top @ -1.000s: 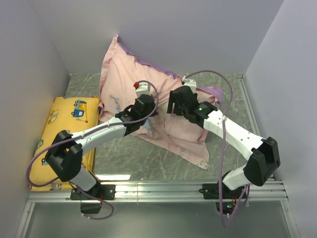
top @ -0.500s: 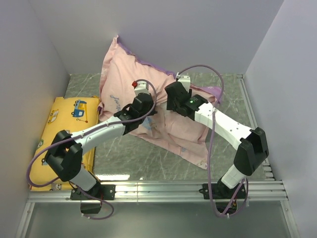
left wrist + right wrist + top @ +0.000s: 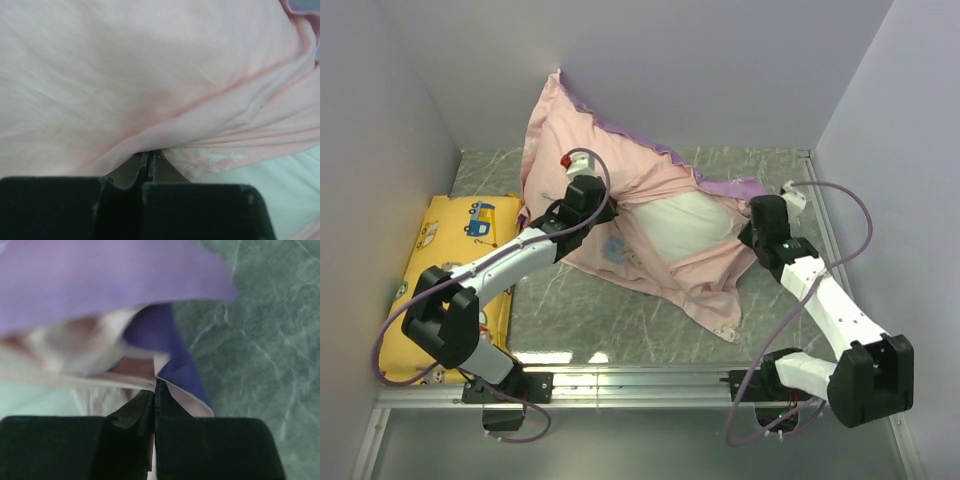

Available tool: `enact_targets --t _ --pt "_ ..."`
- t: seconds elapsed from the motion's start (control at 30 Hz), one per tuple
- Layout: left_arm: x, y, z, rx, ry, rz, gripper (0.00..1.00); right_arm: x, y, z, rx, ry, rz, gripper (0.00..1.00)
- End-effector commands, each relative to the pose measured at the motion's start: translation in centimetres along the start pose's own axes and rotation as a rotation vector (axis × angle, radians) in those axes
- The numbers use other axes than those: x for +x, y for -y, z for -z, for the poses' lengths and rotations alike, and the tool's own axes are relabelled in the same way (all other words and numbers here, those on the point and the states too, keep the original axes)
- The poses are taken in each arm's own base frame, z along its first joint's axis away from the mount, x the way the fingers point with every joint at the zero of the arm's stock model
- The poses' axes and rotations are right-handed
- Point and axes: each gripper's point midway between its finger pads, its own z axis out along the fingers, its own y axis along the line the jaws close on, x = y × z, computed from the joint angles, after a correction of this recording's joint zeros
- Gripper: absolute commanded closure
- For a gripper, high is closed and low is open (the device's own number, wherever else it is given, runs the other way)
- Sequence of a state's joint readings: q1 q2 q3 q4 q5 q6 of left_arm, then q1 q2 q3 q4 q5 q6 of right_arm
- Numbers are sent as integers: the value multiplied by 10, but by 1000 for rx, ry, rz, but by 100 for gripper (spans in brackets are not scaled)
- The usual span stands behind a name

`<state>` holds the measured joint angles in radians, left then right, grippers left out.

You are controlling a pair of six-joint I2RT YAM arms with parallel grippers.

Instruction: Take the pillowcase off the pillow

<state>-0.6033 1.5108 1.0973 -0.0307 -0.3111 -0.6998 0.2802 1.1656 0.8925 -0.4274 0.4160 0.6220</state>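
Note:
The pillowcase [image 3: 570, 140], pale pink side out with a purple edge, lies bunched at the back of the table and leans on the rear wall. Its mouth gapes in the middle, and the white pillow [image 3: 685, 225] shows there. My left gripper [image 3: 608, 208] is shut on a fold of the pink pillowcase [image 3: 150, 75] at the mouth's left side, its tips [image 3: 150, 161] pinching cloth. My right gripper [image 3: 748, 222] is shut on the hem at the right side. In the right wrist view the gripper [image 3: 156, 386] holds the pillowcase [image 3: 100, 280], and a strip of pillow [image 3: 30, 400] shows beside it.
A yellow cushion [image 3: 450, 260] printed with vehicles lies along the left wall. Grey walls close in the back and both sides. The green marbled table [image 3: 600, 310] shows in front of the pillowcase, and an aluminium rail [image 3: 640, 378] runs along the near edge.
My right gripper has shut on the hem and swung right, dragging it and baring the white pillow. My left gripper has shifted slightly left with its fold.

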Motion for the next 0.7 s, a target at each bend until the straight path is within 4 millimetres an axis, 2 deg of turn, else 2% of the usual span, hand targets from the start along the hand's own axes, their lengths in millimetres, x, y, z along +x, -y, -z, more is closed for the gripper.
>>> enact_targets --t 0.0,0.07,0.1,0.13,0.17,0.27,0.3,0.37,0.4,0.47,0.5,0.67 --pt "-14 -65 6 -187 35 65 99 29 25 -30 -20 -79 -177 100" --pt "-19 -61 8 -127 48 92 100 49 18 -52 -69 -168 -218 100" --pt "-24 -53 7 -101 56 89 100 61 4 -53 -136 -224 -209 100" --pt "-18 -47 4 -83 23 76 100 71 -6 -54 -170 -253 -195 100" --pt "-19 -43 3 -76 15 49 100 79 -9 -58 -190 -248 -192 100" --pt "-14 -16 4 3 -15 -22 100 94 -30 -44 -338 -262 -193 100" --pt "-20 -8 5 16 -12 -35 99 95 -32 -40 -366 -260 -197 100" --pt "-19 3 5 35 -24 -80 99 92 -39 -27 -451 -232 -200 100" --pt "-28 13 7 52 -12 -88 95 90 -40 -23 -472 -221 -203 100" --pt "-29 21 9 60 -18 -115 87 82 -43 -11 -510 -188 -198 100" --pt "-37 28 12 72 -2 -116 79 78 -43 -8 -515 -176 -189 100" --pt "-53 42 18 63 20 -147 64 61 -45 9 -534 -137 -166 100"
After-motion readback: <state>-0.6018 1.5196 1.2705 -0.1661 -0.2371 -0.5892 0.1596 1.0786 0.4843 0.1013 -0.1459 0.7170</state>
